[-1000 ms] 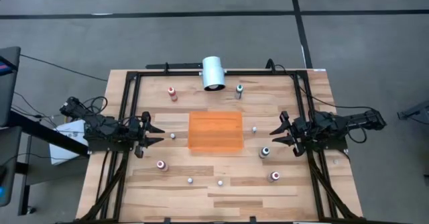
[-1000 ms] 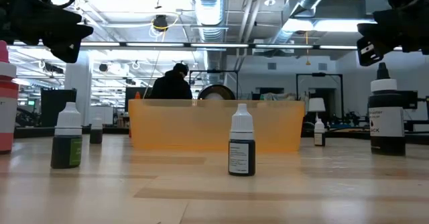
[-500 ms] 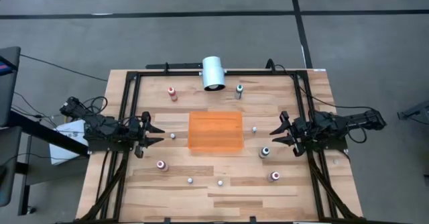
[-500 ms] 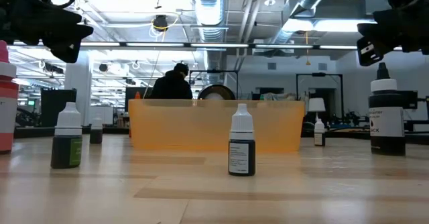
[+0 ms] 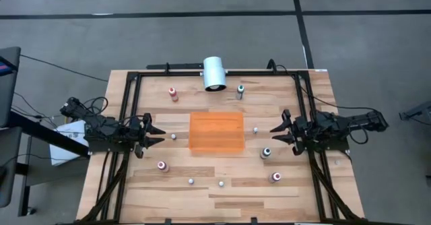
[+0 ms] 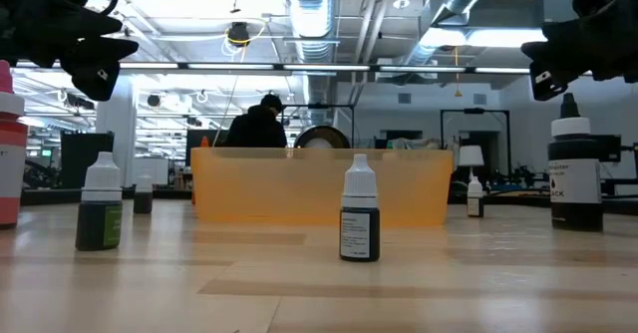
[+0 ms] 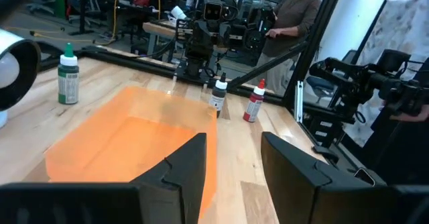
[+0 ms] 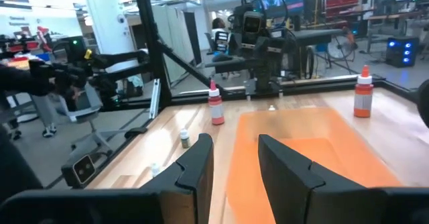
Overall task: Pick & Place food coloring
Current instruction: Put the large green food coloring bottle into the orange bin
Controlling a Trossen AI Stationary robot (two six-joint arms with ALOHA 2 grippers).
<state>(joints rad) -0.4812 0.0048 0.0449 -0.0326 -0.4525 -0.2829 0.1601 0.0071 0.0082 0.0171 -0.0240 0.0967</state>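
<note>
Several tiny food coloring bottles stand upright on the wooden table around the orange tray point(image 5: 216, 132): a red one point(image 5: 173, 93) and a green one point(image 5: 240, 90) at the far side, a pink one point(image 5: 162, 165), a dark one point(image 5: 266, 153) and another pink one point(image 5: 275, 176) nearer. My left gripper point(image 5: 155, 134) hovers left of the tray, pointing level at it, open and holding nothing point(image 7: 231, 143). My right gripper point(image 5: 276, 133) hovers right of the tray, also level, open and holding nothing point(image 8: 234, 143).
A large white cylinder point(image 5: 214, 73) lies at the table's far edge behind the tray. Small white-capped bottles point(image 5: 190, 181) point(image 5: 220, 183) stand near the front edge, others point(image 5: 173, 136) point(image 5: 255, 130) beside the tray. Black frame rails point(image 5: 128, 117) run along the table's sides. People show in the room beyond point(image 7: 298, 16).
My left gripper has rolled a little about the line it points along, staying in place. No bottle has moved.
</note>
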